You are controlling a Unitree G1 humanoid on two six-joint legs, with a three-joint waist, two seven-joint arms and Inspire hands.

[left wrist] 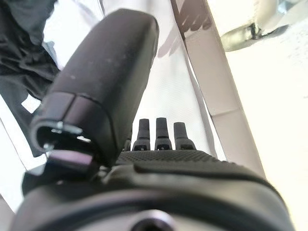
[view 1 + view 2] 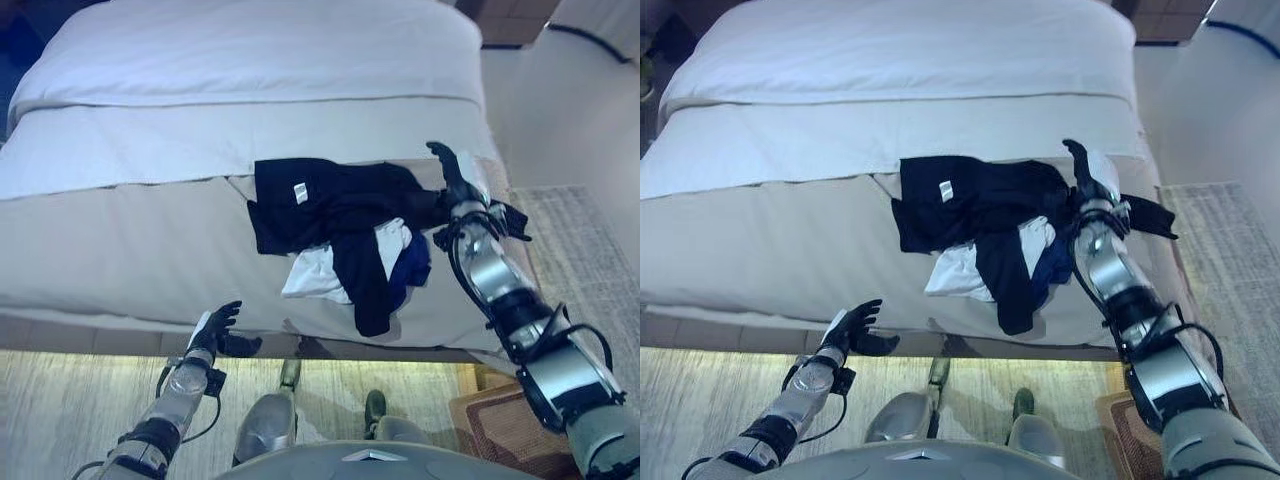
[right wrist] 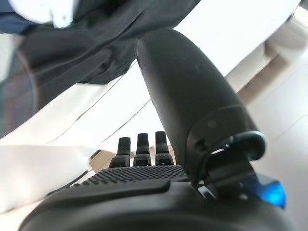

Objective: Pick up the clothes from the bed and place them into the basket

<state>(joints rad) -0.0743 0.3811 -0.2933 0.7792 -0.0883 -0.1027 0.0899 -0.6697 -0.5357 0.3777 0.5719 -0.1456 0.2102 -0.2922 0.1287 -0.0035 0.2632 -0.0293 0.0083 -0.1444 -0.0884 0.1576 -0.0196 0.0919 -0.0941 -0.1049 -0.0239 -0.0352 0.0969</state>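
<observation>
A heap of clothes lies on the near part of the bed [image 2: 120, 230]: a black garment [image 2: 335, 200] on top, a white one [image 2: 312, 272] and a dark blue one [image 2: 412, 268] under it, with a black sleeve pointing toward the bed's front edge. My right hand [image 2: 452, 175] is open, fingers straight, at the heap's right edge; the black garment shows past it in the right wrist view [image 3: 82, 43]. My left hand [image 2: 218, 330] is open and empty, low by the bed's front side, left of the heap. The black garment also shows in the left wrist view [image 1: 21, 62].
The bed has a white duvet [image 2: 250, 50] at the far end. A pale carpet [image 2: 60, 410] covers the floor before the bed. A brown woven thing [image 2: 500, 425] stands on the floor at the lower right. A pale rug [image 2: 580, 250] lies right of the bed.
</observation>
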